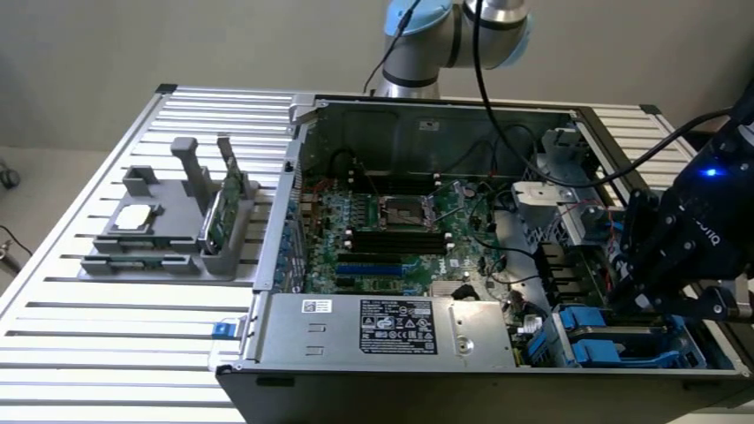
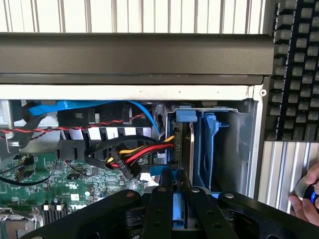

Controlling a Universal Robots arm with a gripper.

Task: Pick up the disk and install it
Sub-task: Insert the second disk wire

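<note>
Claw was clenched on the disk, its blue carrier edge pinched between narrow-set fingers, held edge-on over the drive bay at the open case's corner, probably so it lines up with the slot. Counted: one arm, one disk in grip, two blue carriers in the bay area, though that corner was partly hidden. One hand rested on the surface.

Your arm drops from 12 o'clock; gripper hangs low at 4 o'clock, fingers nearly closed, pointing down.
</note>
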